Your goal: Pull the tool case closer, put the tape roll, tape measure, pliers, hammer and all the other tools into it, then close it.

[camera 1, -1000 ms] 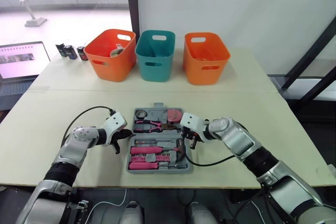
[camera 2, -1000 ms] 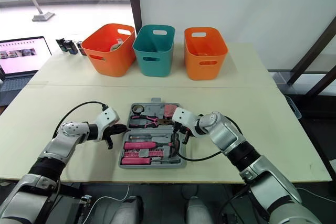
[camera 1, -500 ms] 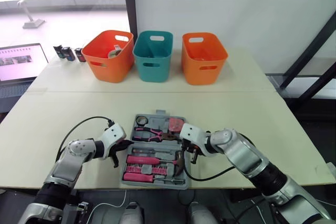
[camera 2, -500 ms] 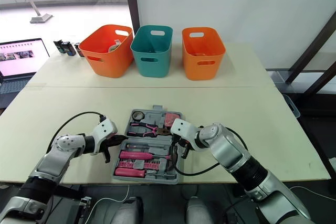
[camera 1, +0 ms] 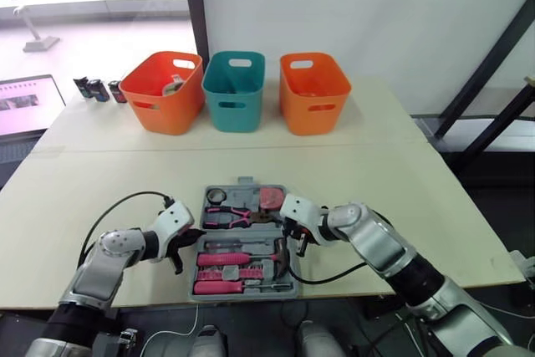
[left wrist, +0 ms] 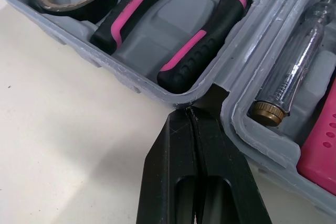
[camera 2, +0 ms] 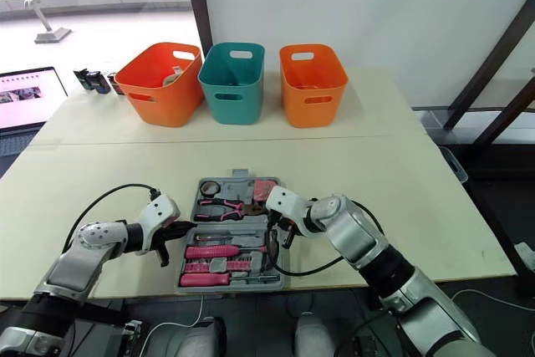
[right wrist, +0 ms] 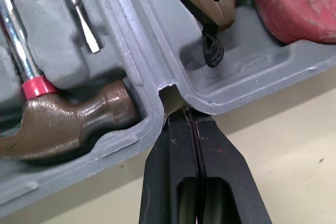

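Your tool case (camera 1: 238, 189) lies open on the tabletop (camera 1: 401, 173), close to the near edge and between the two arms. In its far half you have the tape roll (camera 1: 216, 196) in the left corner, the pliers (camera 1: 234, 216) beside it and the red tape measure (camera 1: 270, 198) at the right. The near half holds the hammer (right wrist: 68, 124), a clear-handled screwdriver (left wrist: 294, 61) and pink-handled drivers (camera 1: 226, 258).

Your left claw (left wrist: 191, 111) has its fingers pressed together, tips touching the case's left rim at the hinge notch. Your right claw (right wrist: 191, 114) is likewise pinched together at the notch on the right rim.

Three bins stand in a row at the far side: an orange bin (camera 1: 161, 92) with something pale inside, a teal bin (camera 1: 234, 89) and a second orange bin (camera 1: 313, 92). Three small dark containers (camera 1: 98, 89) sit to their left, near a laptop (camera 1: 23, 102). Behind is a white wall, with a window to the left.
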You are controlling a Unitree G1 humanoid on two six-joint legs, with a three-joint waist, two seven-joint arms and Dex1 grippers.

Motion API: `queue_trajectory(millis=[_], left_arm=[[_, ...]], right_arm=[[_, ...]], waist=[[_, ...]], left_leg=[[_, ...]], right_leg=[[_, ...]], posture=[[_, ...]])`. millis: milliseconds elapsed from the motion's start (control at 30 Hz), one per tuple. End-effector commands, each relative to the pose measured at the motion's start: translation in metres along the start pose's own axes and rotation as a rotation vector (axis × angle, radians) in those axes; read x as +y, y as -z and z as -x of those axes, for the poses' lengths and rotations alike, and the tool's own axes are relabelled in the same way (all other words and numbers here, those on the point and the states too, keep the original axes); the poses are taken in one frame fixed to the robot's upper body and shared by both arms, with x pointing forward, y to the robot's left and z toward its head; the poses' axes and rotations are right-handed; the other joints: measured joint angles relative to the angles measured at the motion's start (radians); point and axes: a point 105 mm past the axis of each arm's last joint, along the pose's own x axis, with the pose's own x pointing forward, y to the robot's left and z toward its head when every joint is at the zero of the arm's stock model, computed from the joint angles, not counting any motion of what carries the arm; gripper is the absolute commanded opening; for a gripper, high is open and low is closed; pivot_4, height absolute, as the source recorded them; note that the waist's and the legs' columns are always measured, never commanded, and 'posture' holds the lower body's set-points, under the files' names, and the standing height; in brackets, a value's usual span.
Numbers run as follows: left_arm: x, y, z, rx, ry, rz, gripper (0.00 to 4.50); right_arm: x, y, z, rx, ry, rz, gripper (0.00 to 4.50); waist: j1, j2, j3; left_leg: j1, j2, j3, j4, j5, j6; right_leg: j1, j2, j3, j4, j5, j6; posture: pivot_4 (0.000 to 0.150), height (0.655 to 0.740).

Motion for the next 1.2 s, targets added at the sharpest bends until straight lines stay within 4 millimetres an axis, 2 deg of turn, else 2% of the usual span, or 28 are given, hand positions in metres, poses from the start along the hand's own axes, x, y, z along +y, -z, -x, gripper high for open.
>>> queue_trajectory(millis=[33,400,567,733,833,933,967,1067,1200], left_arm=[[-0.019,0.009,-0.01,0.027,0.075,0.028,0.0],[-0.019,0.009,-0.012,0.032,0.084,0.028,0.0],[-0.013,0.01,-0.008,0.038,0.057,0.036,0.0],[0.013,0.004,0.028,0.018,-0.038,0.031,0.0],[0.023,-0.013,0.058,-0.059,-0.056,0.031,0.0],[0.01,-0.042,0.067,-0.262,-0.001,-0.014,0.0],[0.002,-0.045,0.068,-0.289,0.032,-0.042,0.0],[-0.027,-0.045,0.063,-0.343,0.163,-0.029,0.0],[-0.044,-0.038,0.05,-0.377,0.254,0.016,0.0]], right_arm=[[0.001,-0.026,-0.001,-0.084,0.003,0.063,0.01],[0.005,-0.017,0.002,-0.052,-0.023,0.054,0.01],[-0.004,-0.015,0.005,-0.047,0.025,0.045,0.01],[-0.017,-0.006,0.029,-0.039,0.076,0.031,0.01],[-0.028,0.006,0.053,-0.036,0.119,0.017,0.01],[-0.034,0.013,0.069,-0.034,0.139,0.0,0.01],[-0.036,0.012,0.073,-0.047,0.149,-0.015,0.01],[-0.039,0.004,0.079,-0.121,0.153,-0.089,0.01],[-0.039,-0.002,0.078,-0.174,0.149,-0.167,0.01]], waist=[[-0.001,0.0,0.0],[0.002,0.0,0.0],[0.003,0.0,0.0],[-0.001,0.0,0.0],[0.002,-0.001,0.002],[0.016,-0.001,0.003],[0.018,-0.001,0.003],[0.015,-0.001,0.003],[0.015,-0.001,0.003]], left_leg=[[0.0,0.0,0.0,0.0,0.0,0.0],[0.0,0.0,0.0,0.0,0.0,0.0],[0.0,0.0,0.0,0.0,0.0,0.0],[-0.004,0.0,0.0,-0.001,0.0,0.0],[-0.009,0.0,0.0,-0.002,0.0,0.0],[-0.01,0.0,0.001,-0.003,0.0,0.0],[-0.01,0.0,0.001,-0.003,0.0,0.0],[-0.009,0.0,0.002,-0.002,0.0,0.0],[-0.009,0.0,0.001,-0.002,0.0,0.0]], right_leg=[[0.0,0.0,0.0,0.0,0.0,0.0],[0.001,0.0,0.0,0.0,0.0,0.0],[0.001,0.0,0.0,-0.001,0.0,0.0],[-0.004,0.0,0.0,-0.001,0.0,0.0],[-0.009,0.0,0.0,-0.001,0.0,0.0],[-0.01,-0.001,0.0,-0.002,0.0,0.0],[-0.01,-0.001,0.0,-0.002,-0.001,0.0],[-0.009,-0.002,0.0,-0.004,0.0,-0.001],[-0.009,-0.001,0.0,-0.003,0.0,-0.001]], posture=[[0.15,0.74],[0.15,0.74],[0.15,0.74],[0.15,0.74],[0.15,0.74],[0.15,0.74],[0.15,0.74],[0.15,0.74],[0.15,0.74]])
